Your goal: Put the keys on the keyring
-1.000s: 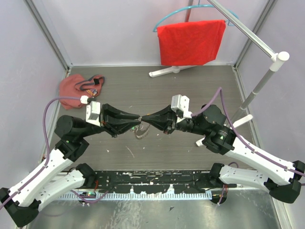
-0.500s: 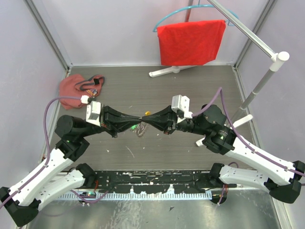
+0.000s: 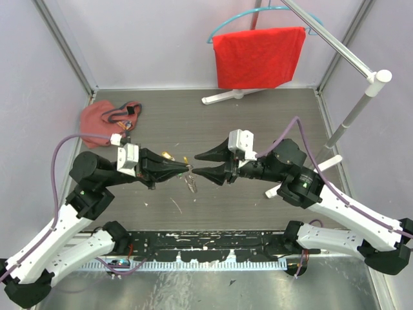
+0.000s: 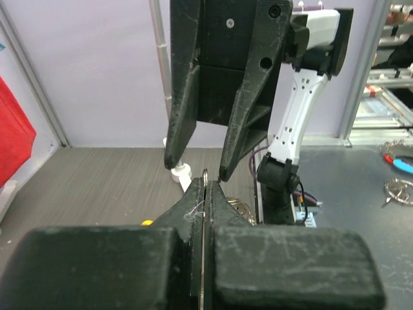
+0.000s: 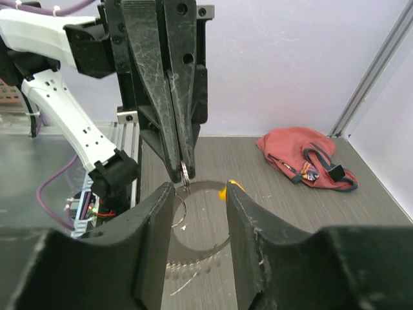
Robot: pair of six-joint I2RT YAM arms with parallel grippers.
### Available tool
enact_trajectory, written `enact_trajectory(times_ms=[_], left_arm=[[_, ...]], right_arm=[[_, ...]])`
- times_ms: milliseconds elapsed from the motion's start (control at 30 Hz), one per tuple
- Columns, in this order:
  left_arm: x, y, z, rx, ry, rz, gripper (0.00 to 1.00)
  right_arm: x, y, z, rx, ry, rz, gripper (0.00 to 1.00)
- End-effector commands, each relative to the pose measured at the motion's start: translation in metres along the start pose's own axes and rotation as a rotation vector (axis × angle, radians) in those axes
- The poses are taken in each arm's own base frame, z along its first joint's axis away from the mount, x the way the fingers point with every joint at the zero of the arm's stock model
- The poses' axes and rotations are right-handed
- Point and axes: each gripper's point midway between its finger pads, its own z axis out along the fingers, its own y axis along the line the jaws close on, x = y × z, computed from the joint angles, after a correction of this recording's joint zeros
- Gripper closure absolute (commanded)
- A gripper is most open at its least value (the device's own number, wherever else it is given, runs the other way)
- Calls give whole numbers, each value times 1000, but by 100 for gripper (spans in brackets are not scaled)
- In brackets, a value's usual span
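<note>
Since a second ago the right gripper has released and pulled back slightly. Its jaws, then pinched tip to tip against the left gripper, now stand partly apart with nothing between them. The left gripper is clamped fully shut on the keyring, gripping a thin metal edge between its fingertips. The silvery loop hangs just below that tip, directly in front of the right gripper's open jaws. From the right wrist, the loop's grey band curves down between the right fingertips, and a separate yellow piece sits just beside the right-hand one. A small brass-coloured piece lies close alongside the left gripper's fingers, on their far side; it is too small to tell whether it is a key.
</note>
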Motion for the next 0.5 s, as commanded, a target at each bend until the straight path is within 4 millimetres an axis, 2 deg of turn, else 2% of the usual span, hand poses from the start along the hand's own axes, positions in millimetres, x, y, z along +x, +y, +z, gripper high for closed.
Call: enact_trajectory(times_ms=[0, 67, 233, 467], left_arm=[[-3, -13, -10, 46, 67, 86, 100], [1, -17, -13, 64, 101, 87, 100], [7, -30, -20, 139, 177, 116, 100], [15, -36, -34, 188, 302, 177, 100]], right_arm=[[-16, 3, -9, -17, 16, -57, 51], [-13, 6, -13, -31, 30, -69, 44], [-1, 20, -24, -128, 132, -140, 39], [4, 6, -29, -57, 227, -140, 39]])
